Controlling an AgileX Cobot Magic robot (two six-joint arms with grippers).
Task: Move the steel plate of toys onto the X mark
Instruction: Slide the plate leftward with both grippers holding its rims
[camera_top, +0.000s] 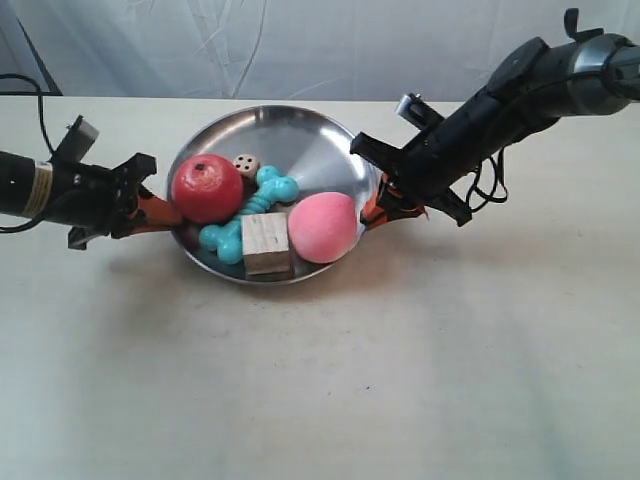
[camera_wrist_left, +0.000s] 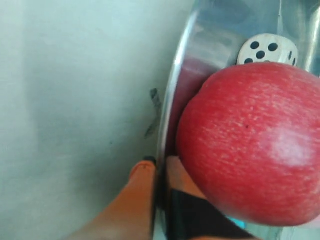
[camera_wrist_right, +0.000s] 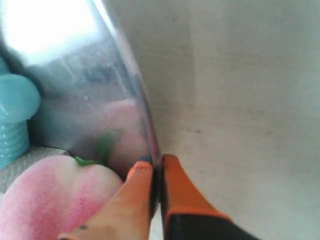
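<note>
1. The tabletop (camera_top: 320, 400) is carrying everything, pale and plain.
2. The steel plate (camera_top: 300, 135) is sitting towards the far middle of it, between the two arms. I cannot tell whether it is resting on the tabletop or just clear of it.
3. The left pincer (camera_wrist_left: 160, 162) is reaching in from the exterior view's left. Its orange fingers are nearly together, clamped on the plate's rim, one inside and one outside, right beside the apple.
4. The right pincer (camera_wrist_right: 156, 161) is doing the same on the opposite rim, beside the peach, squeezing the thin metal edge.
5. The toys are crowding the dish: the red apple (camera_top: 207, 188), the pink peach (camera_top: 323, 227), the wooden cube (camera_top: 265, 243), the turquoise bone (camera_top: 250, 212) and the die (camera_top: 246, 165).
6. The X mark (camera_wrist_left: 153, 102) is showing in the left wrist view as faint grey strokes on the tabletop, just beside the rim and seemingly partly under it.
7. To my eye they are carrying out the shift itself. Doing it well means both arms moving together at the same height and pace, keeping the plate level so the round toys are not rolling out, and sliding it towards the left arm until the dish is covering the cross.
</note>
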